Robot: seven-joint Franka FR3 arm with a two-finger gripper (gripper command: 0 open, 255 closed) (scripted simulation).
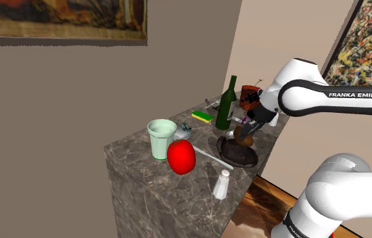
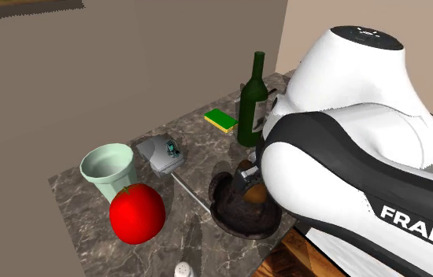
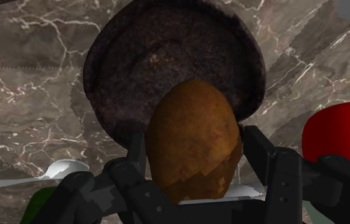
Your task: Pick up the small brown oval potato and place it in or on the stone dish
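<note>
A brown oval potato [image 3: 194,140] sits clasped between my gripper's [image 3: 194,151] two black fingers [image 3: 135,156]. It hangs just above the near rim of a dark, rough stone dish [image 3: 167,57] that lies on the marble counter. From the shoulder view, the gripper [image 1: 244,134] points down over the dish [image 1: 237,155] near the counter's right edge. In the second exterior view the potato [image 2: 256,191] shows at the edge of the arm, over the dish [image 2: 238,212].
A green bottle [image 1: 226,105] stands just behind the dish. A pale green cup [image 1: 161,138], a red tomato [image 1: 181,157], a white shaker [image 1: 222,184] and a spoon [image 1: 205,154] lie towards the counter's front. A green-yellow sponge [image 1: 202,116] lies further back.
</note>
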